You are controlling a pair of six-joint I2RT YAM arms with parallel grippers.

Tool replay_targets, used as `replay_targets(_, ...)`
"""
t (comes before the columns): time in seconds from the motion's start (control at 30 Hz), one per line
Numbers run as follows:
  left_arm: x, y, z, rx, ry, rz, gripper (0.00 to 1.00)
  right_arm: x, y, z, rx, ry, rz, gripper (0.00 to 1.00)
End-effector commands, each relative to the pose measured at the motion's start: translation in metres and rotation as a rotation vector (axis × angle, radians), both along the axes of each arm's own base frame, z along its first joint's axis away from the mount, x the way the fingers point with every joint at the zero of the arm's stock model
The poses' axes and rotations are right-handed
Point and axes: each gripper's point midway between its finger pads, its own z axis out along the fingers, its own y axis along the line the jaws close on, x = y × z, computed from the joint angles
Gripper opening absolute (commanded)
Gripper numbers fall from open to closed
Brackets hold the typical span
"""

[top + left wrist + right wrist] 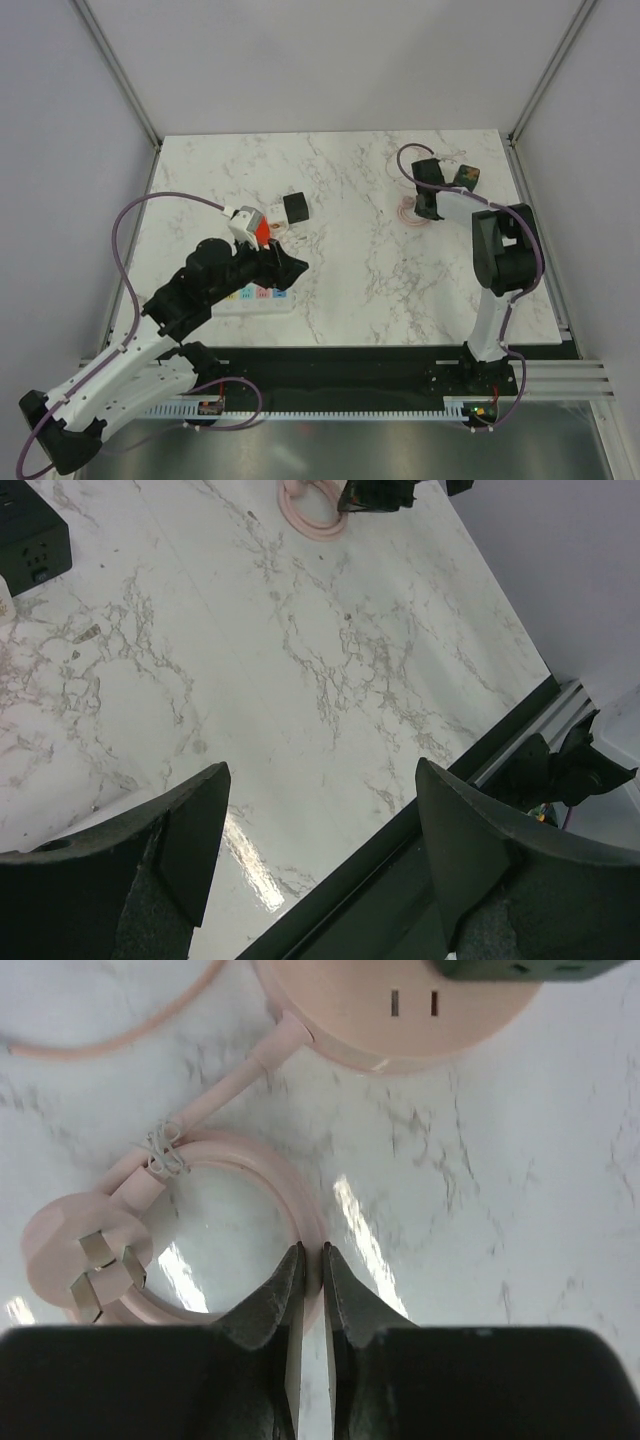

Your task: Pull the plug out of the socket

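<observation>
The socket (256,296) — a long, flat white strip with a row of small pastel outlets — is seen lying on the near-left part of the table (350,260), whose top is glossy white marble veined in grey. Much of the strip is covered by the left arm, so whether anything is plugged into it cannot be told. The left pincer (320,785) is spread wide above bare marble. Its matte black, wedge-shaped fingers (190,830) are well apart, with nothing between them. A black cube adapter (295,208) is set further back on the table.

At the far right, the right pincer (312,1258) is closed to a thin slit. Its tapered tips are laid on a smooth pink cord (228,1085) that is coiled into a ring and bound with a wire tie — whether the cord is actually nipped cannot be told. A flat round pink plug (85,1250) with metal prongs lies at the coil's edge. A round pink outlet disc (380,1020) is placed just beyond.
</observation>
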Motion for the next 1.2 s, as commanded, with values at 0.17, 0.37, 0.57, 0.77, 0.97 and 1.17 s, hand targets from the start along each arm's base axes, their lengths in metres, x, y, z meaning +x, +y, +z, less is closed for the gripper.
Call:
replay_targets(0.17,0.001,-0.012,-0.005,0.030,-0.002,-0.060,0.81,-0.106,0.040,-0.005,0.081,0.112,0.147,0.18)
replay_targets(0.37,0.003,-0.027,-0.013,0.013,0.040,-0.106,0.81,-0.168,0.081,-0.016,0.239,0.140,0.247,0.22)
replay_targets(0.57,0.008,-0.048,-0.034,0.069,0.127,-0.181,0.81,-0.219,0.118,-0.025,0.366,0.150,0.300,0.25)
replay_targets(0.77,0.007,-0.077,-0.047,0.098,0.192,-0.281,0.79,-0.228,0.118,0.000,0.356,0.106,0.333,0.44)
replay_targets(0.97,0.004,-0.094,-0.047,0.112,0.195,-0.296,0.78,-0.197,0.081,0.069,0.228,-0.049,0.290,0.67)
replay_targets(1.17,0.001,-0.106,-0.044,0.110,0.201,-0.305,0.78,-0.170,0.051,0.089,0.254,-0.071,0.265,0.71)
